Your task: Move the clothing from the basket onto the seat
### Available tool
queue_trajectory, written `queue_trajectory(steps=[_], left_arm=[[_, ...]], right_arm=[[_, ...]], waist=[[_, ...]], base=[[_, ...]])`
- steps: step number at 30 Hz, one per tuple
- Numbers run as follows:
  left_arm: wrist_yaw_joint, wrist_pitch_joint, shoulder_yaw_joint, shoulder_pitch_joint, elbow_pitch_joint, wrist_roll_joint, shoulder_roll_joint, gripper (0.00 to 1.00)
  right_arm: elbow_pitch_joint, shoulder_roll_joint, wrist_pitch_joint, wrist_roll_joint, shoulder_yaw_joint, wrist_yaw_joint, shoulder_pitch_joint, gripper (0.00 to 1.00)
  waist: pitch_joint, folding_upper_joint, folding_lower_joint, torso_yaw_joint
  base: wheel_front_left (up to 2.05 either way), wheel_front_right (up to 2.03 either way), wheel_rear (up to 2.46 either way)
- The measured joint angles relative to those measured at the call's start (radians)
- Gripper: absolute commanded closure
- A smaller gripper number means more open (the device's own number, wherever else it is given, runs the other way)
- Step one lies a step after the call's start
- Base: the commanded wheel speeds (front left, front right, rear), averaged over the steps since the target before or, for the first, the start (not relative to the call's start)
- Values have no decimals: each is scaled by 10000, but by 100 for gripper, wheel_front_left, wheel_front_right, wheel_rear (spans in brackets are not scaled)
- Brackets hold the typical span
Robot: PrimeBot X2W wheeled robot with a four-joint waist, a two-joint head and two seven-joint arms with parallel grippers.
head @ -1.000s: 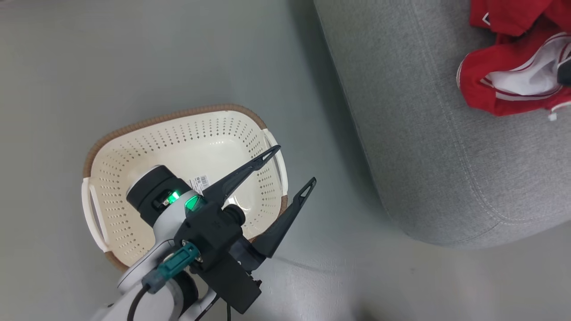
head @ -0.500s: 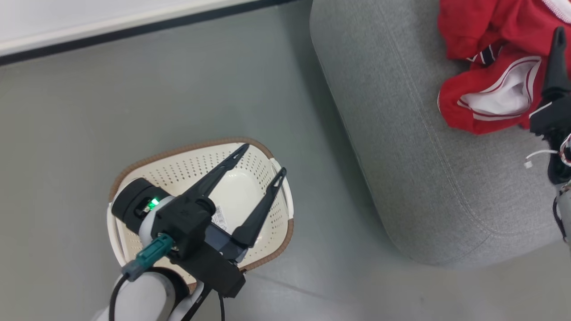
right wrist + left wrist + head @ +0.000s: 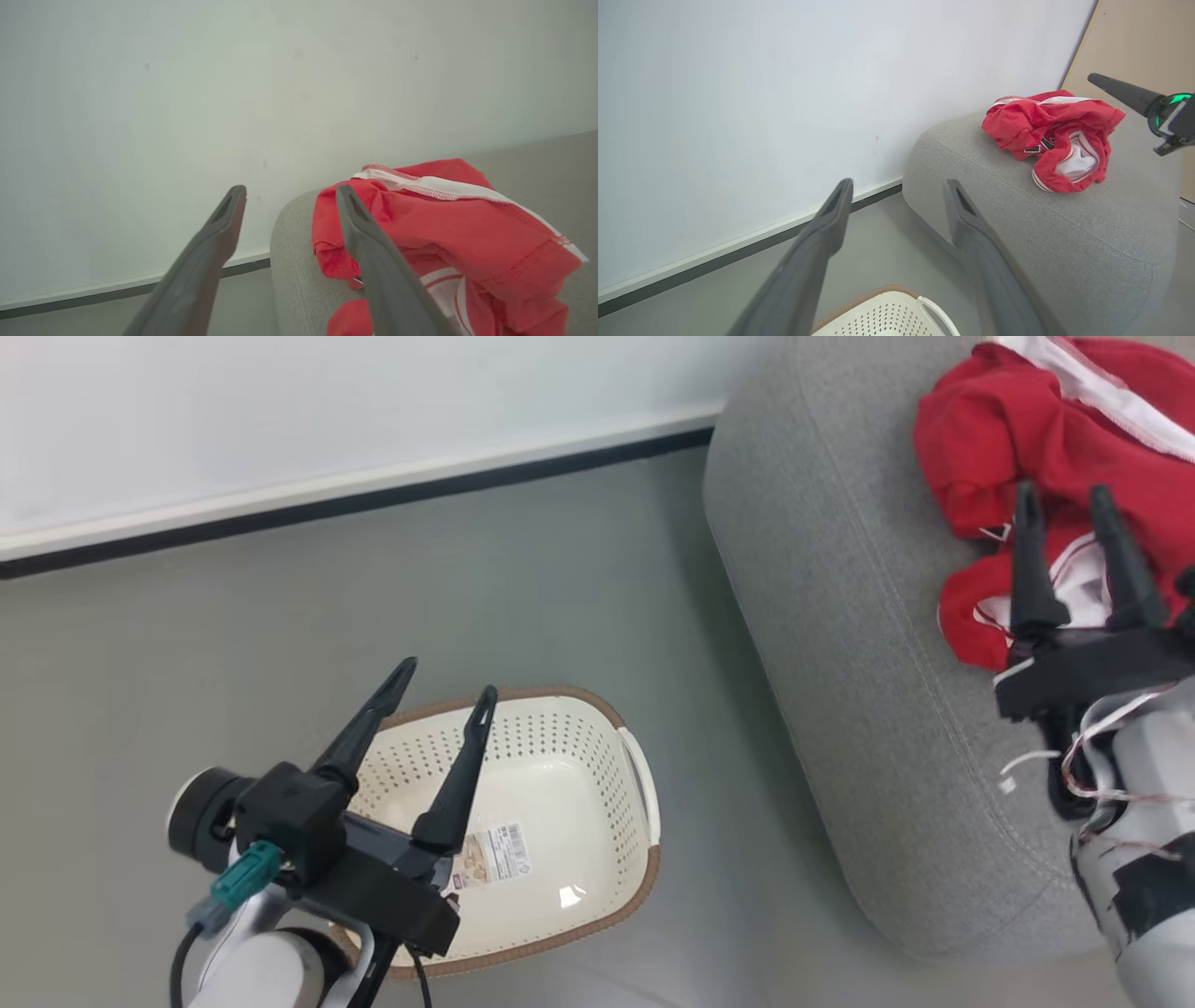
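Head view: the camera has lifted over the past second, and the right tool (image 3: 1064, 493) has backed off the clothing (image 3: 990, 439), its fingers apart and empty. The clothing lies as one red heap, seemingly two garments, on the one seat (image 3: 840, 616). The one basket (image 3: 597, 737) beside the seat holds only a sticker, so the transfer looks done. The left tool (image 3: 448, 677) hovers above it, apart and empty. Left wrist view: the heap (image 3: 1045, 121) rests on the seat's top. Right wrist view: spread fingers (image 3: 369, 242) are clear of it.

Holds the left gripper (image 3: 448, 678) low at left, fingers parted, empty; angles them upward. Holds the right gripper (image 3: 1064, 493) at right, likewise parted.
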Motion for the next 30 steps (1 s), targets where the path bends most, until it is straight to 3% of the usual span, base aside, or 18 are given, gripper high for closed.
queue_trajectory(steps=[12, 22, 30], left_arm=[[602, -433, 997, 964, 261, -332, -31, 0], [825, -692, 1776, 1806, 550, -629, -165, 0], [911, -748, 2161, 2405, 669, -639, -272, 0]], right_arm=[[-2182, 334, -71, -564, 631, -431, 2000, 0], [-2773, 316, 29, -1037, 1012, -953, 3226, 0], [-3116, 217, 299, -1099, 974, -1158, 4020, 0]], waist=[[-867, 0, 1, 806], [-1533, 0, 1, 1246], [-1971, -1, 1, 1463]], base=[[0, 0, 0], [0, 0, 0], [0, 0, 0]])
